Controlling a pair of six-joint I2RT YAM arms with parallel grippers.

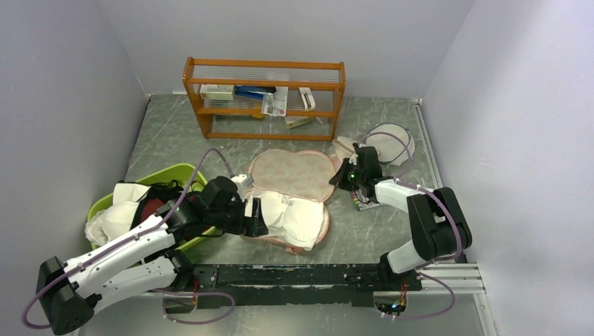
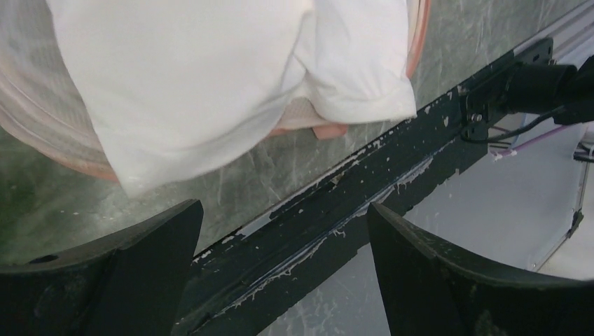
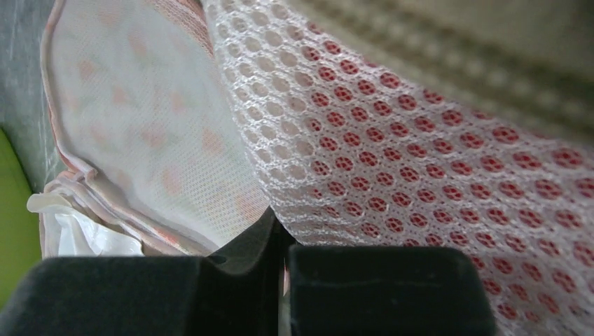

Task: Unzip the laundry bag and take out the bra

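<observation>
The peach-pink laundry bag (image 1: 291,171) lies unzipped in the middle of the table, its flower-print lid folded back. The white padded bra (image 1: 294,217) lies in the bag's near half. My right gripper (image 1: 344,175) is shut on the lid's right edge; in the right wrist view (image 3: 284,245) the mesh fabric (image 3: 420,154) runs into the closed fingers. My left gripper (image 1: 253,222) is at the bra's left side. In the left wrist view it (image 2: 284,245) is open and empty, with the bra (image 2: 189,84) and the bag's pink rim (image 2: 42,133) just beyond the fingertips.
A green basket (image 1: 175,173) at the left holds a dark maroon bra (image 1: 150,203) and white cloths (image 1: 112,220). A wooden shelf (image 1: 266,98) stands at the back. A round white mesh disc (image 1: 392,143) lies behind the right gripper. A black rail (image 1: 294,274) runs along the near edge.
</observation>
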